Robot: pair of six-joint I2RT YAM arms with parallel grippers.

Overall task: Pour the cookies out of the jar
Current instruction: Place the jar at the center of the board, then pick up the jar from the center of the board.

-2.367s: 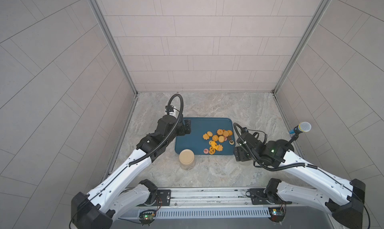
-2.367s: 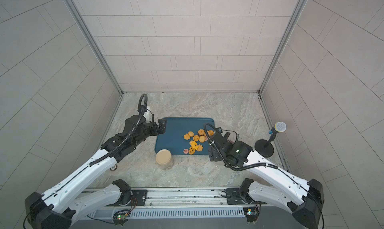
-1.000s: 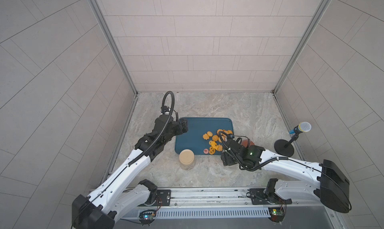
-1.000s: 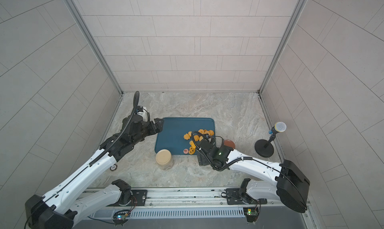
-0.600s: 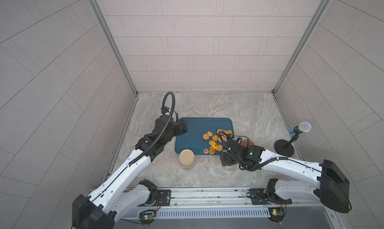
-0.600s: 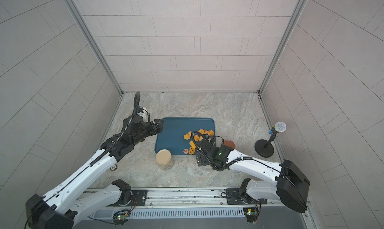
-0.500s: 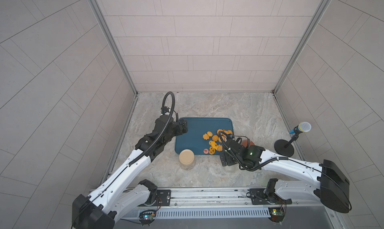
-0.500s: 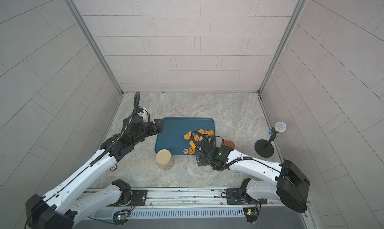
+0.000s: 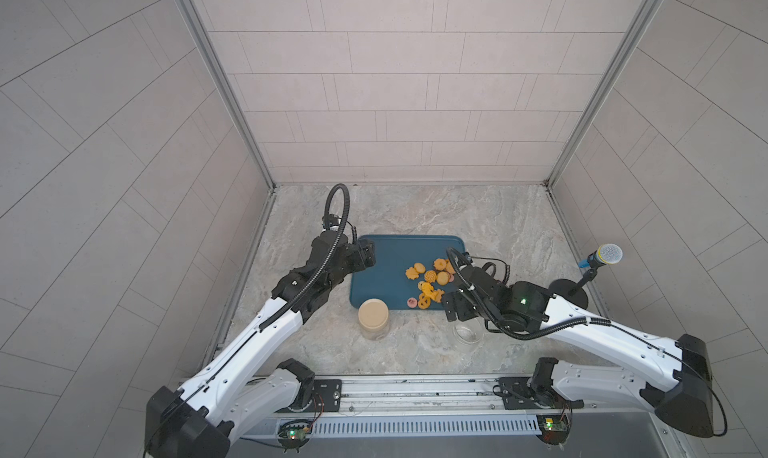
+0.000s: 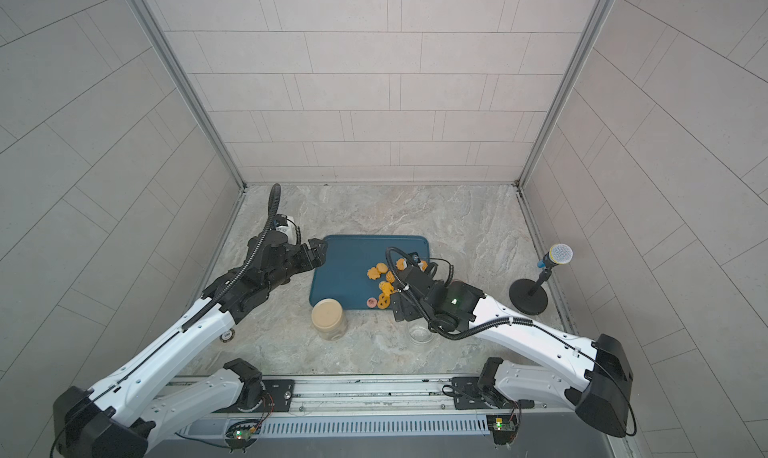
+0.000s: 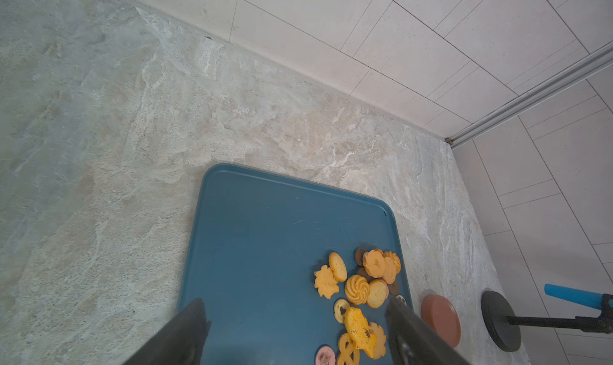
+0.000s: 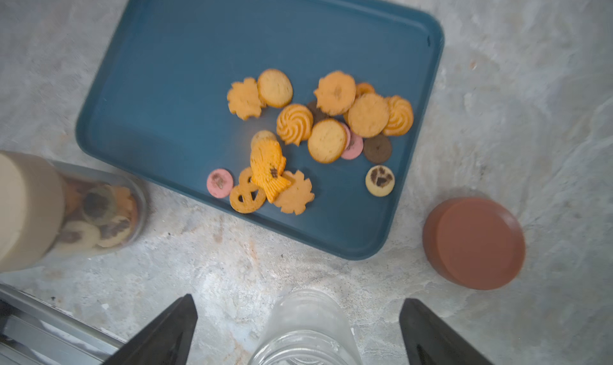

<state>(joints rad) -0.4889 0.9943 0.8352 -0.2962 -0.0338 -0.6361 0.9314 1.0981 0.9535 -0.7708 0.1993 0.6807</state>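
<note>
Your right gripper (image 12: 298, 299) is spread wide and grasps nothing. The clear, empty jar (image 12: 305, 330) stands upright on the marble table (image 12: 497, 81) between its two fingers, touching neither. The cookies (image 12: 331, 124) lie in a loose heap on the blue tray (image 12: 159, 81), just beyond the jar and the fingertips. Your left gripper (image 11: 294, 299), also parted and empty, hovers over the tray's left edge, apart from the cookies on its right half. A brown lid (image 12: 474, 244) lies beside the tray, and a capped jar (image 12: 99, 214) of biscuits stands at its near edge.
</note>
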